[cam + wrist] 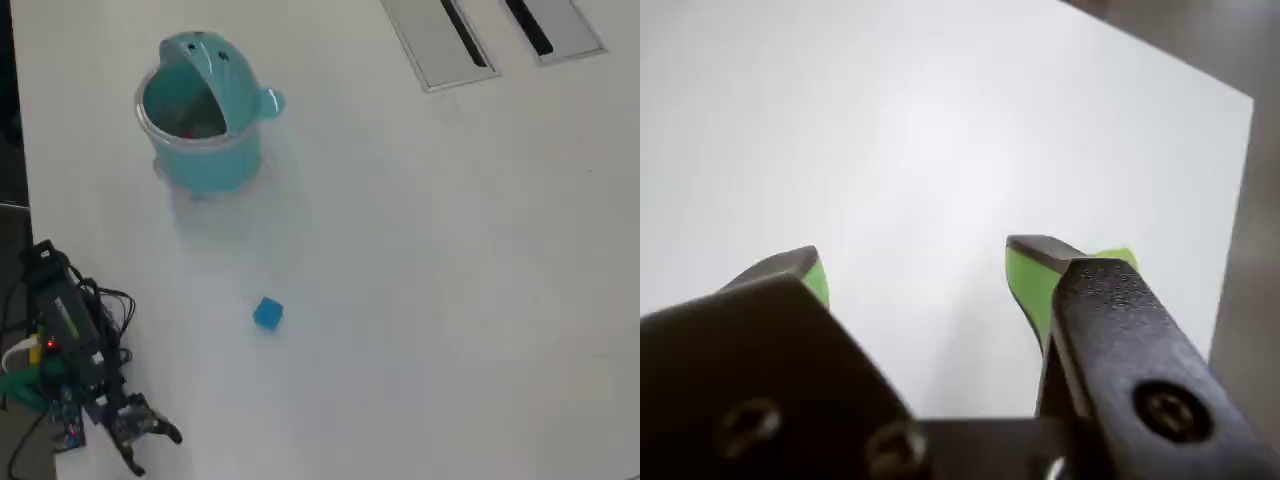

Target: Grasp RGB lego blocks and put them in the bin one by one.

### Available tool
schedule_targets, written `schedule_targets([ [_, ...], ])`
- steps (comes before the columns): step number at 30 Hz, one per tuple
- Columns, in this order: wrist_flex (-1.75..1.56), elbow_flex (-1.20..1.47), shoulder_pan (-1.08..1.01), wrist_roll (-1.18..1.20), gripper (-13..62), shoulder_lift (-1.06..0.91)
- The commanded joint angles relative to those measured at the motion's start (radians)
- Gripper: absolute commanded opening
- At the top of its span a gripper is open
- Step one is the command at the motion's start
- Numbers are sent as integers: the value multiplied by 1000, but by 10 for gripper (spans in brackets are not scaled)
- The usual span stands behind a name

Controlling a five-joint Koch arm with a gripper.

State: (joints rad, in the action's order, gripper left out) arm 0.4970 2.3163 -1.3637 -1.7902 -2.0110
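A broad white worktop (450, 300) fills the overhead view, two grey slotted panels (440, 40) set into its far edge. At upper left stands the teal round plastic whale-shaped bin (205, 160), hood domed over a clear rim, something reddish dimly visible inside. The black hobby arm (75, 350), trailing cables, sits folded at the lower left corner, well apart from the bin. A small blue plastic cube block (267, 313) lies alone on the worktop between arm and bin. In the wrist view the green-padded fingers (1035, 280) stand spread apart, empty, above bare white surface.
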Motion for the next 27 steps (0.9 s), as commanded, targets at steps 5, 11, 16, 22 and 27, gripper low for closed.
schedule_targets([
  [5, 25, -276, -69, 2, 326, 137],
  [11, 152, -439, -156, -14, 327, 267],
  [16, 238, -525, -224, -54, 328, 339],
  [22, 316, -581, -304, -141, 328, 400],
  [27, 419, -650, -348, -199, 328, 456],
])
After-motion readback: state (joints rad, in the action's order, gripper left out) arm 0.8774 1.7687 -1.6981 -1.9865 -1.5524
